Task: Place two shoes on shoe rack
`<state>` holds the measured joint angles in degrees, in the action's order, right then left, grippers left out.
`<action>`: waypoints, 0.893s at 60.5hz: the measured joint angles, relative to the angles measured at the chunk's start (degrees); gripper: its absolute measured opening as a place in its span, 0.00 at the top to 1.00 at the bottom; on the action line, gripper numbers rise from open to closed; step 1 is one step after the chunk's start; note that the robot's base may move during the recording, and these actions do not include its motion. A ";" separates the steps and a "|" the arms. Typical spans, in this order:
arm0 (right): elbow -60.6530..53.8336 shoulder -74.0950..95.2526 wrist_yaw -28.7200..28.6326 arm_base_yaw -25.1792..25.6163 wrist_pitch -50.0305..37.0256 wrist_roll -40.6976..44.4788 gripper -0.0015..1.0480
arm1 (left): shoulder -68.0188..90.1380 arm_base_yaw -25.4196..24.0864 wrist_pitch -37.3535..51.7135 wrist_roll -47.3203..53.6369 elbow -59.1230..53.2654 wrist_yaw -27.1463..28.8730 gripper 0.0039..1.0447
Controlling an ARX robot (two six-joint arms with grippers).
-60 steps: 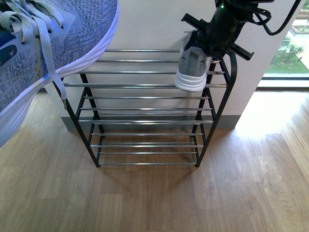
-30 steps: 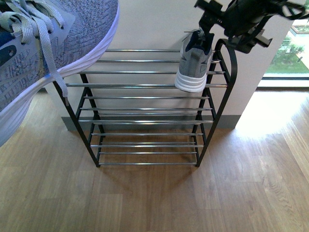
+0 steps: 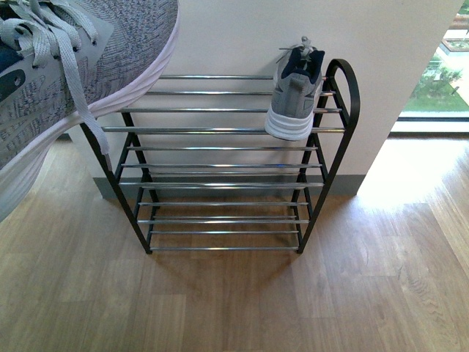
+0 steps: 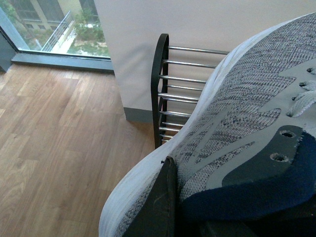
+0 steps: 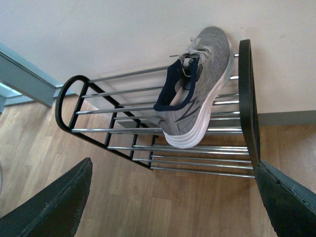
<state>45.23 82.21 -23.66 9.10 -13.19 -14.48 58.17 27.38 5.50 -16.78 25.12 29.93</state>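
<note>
One grey knit shoe [image 3: 294, 99] rests on the top tier of the shoe rack [image 3: 220, 130] at its right end, toe toward the wall, white heel overhanging the front bar. The right wrist view shows this shoe [image 5: 197, 89] free of my right gripper [image 5: 173, 197], which is open and back from the rack [image 5: 245, 98] over the floor. The other shoe [image 3: 66, 81] fills the front view's upper left, held in the air. My left gripper [image 4: 197, 217] is shut on this shoe [image 4: 237, 138], one finger [image 4: 159, 202] against its side; the rack's left end [image 4: 160, 89] lies beyond.
The rack stands against a white wall [image 3: 220, 37] on a wooden floor [image 3: 234, 301]. A window [image 3: 440, 81] is to the right, and another window [image 4: 44, 24] shows in the left wrist view. The rack's lower tiers [image 3: 220, 218] hold nothing.
My right arm has let go of the shoe on the rack and drawn up out of the front view. That shoe stays on the top tier. The held shoe has barely moved.
</note>
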 joint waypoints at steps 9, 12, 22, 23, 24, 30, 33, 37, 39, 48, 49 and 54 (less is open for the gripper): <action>-7.89 -12.28 -4.28 6.45 0.77 2.62 0.09 | 0.00 0.00 0.00 0.02 0.00 -0.02 0.99; -10.23 -15.96 -5.84 8.44 1.49 2.97 0.09 | 0.00 0.00 0.00 0.02 0.00 -0.02 0.99; -16.41 -24.85 -10.03 16.15 1.99 3.21 0.09 | 0.00 0.00 0.00 0.00 0.00 0.00 0.99; -16.66 -25.22 -10.03 16.59 1.95 3.19 0.09 | 0.00 0.00 0.00 0.00 0.00 0.00 0.99; -16.72 -25.35 -10.03 16.76 1.95 3.21 0.09 | 0.00 0.00 0.00 0.00 0.00 -0.02 0.99; -16.83 -25.64 -10.10 17.22 1.92 3.19 0.09 | 0.00 0.00 0.00 0.00 0.00 0.00 0.99; -16.85 -25.64 -10.29 17.20 1.92 3.21 0.09 | 0.00 0.00 0.00 0.02 0.00 -0.07 0.99; -19.32 -25.97 -5.51 16.20 -5.20 5.66 0.15 | 0.00 0.00 0.00 0.02 0.00 -0.07 0.99; -21.66 -26.60 -2.29 15.37 -10.82 7.58 0.20 | 0.00 0.00 0.00 0.02 0.00 -0.02 0.99; -30.29 -32.79 5.44 9.86 -20.83 12.52 0.46 | 0.00 0.02 0.00 0.00 0.00 -0.04 0.99; -30.69 -33.16 5.73 9.53 -20.83 12.66 0.48 | 0.00 0.02 0.00 0.00 0.00 -0.04 0.99; -33.18 -35.89 8.04 7.15 -20.57 13.18 0.61 | 0.00 0.00 0.00 0.00 0.00 -0.07 0.99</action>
<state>12.05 46.33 -15.62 16.25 -33.76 -1.30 58.17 27.38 5.50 -16.78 25.12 29.87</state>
